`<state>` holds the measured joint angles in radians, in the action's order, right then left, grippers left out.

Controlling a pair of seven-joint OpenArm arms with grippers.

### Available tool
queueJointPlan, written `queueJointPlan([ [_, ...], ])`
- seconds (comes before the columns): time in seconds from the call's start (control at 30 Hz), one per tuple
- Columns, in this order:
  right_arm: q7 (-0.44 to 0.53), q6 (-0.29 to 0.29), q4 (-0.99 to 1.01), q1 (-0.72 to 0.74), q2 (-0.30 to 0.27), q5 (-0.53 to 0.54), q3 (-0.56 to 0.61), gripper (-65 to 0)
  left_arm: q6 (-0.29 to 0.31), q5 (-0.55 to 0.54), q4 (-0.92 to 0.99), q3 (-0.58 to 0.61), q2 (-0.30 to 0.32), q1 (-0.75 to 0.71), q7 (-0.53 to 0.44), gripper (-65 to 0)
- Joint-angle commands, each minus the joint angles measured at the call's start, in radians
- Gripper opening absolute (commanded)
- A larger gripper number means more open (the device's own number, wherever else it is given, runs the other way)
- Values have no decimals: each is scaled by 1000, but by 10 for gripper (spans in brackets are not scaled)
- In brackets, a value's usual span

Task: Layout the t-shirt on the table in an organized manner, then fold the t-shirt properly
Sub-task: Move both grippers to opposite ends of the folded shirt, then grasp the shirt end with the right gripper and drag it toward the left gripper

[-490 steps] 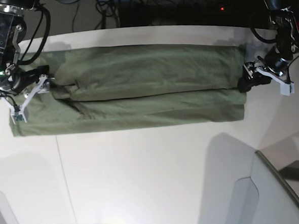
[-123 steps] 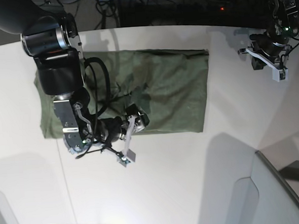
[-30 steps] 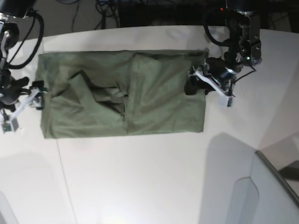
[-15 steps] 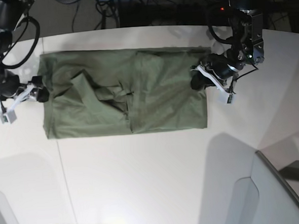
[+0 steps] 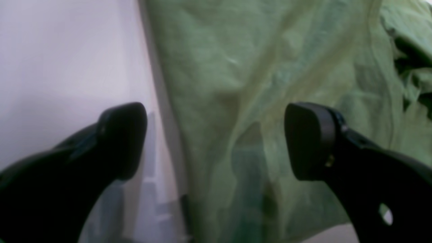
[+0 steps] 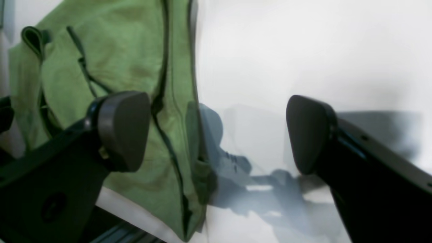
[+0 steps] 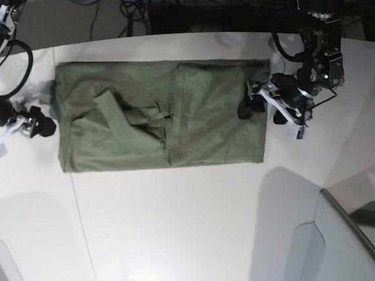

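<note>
Base view shows the t-shirt [image 7: 160, 113] lying as a wide olive-green rectangle on the white table [image 7: 180, 230], toward the far edge, with rumpled folds and a loose flap left of its middle and a smoother layer on its right half. At the shirt's right edge, the left gripper [image 7: 262, 104] hangs with its jaws spread wide, one finger over the cloth and the other over bare table just beside the hem; nothing sits between them. On the opposite side, the right gripper [image 7: 21, 128] is just off the shirt's left edge, over the tabletop, not touching the fabric as far as can be seen. From the left wrist camera, the two dark fingertips [image 5: 123, 135] stand far apart, straddling the shirt's straight edge, with creased green cloth below them and white surface to the left. From the right wrist camera, the fingers [image 6: 123, 128] are likewise spread wide and empty, one above the layered hem of the shirt, the other above plain table with shadows beneath.
</note>
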<state>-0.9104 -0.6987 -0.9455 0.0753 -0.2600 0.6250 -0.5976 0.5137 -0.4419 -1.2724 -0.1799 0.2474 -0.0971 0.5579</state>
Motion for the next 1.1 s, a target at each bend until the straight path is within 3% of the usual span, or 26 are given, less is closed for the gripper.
queueJointPlan([
  [0.0, -11, 1, 6, 17, -8, -7, 1, -45, 4, -11, -20, -7, 25, 12, -17, -25],
  [0.13, -9, 1, 21, 17, -2, -4, 55, -45, 4, -11, -20, -91, 40, -2, -17, -25],
  [0.4, -13, 1, 20, 13, 64, -6, 152, -47, 4, -10, -19, -247, 80, -48, -19, -25],
  [0.83, -37, 1, -37, -70, 67, 0, 255, -47, 4, -10, -11, -254, 97, -71, -22, -25],
  [1.07, -36, 1, -34, -56, 87, 0, 255, -47, 4, -10, -11, -252, 96, -69, -22, -25],
])
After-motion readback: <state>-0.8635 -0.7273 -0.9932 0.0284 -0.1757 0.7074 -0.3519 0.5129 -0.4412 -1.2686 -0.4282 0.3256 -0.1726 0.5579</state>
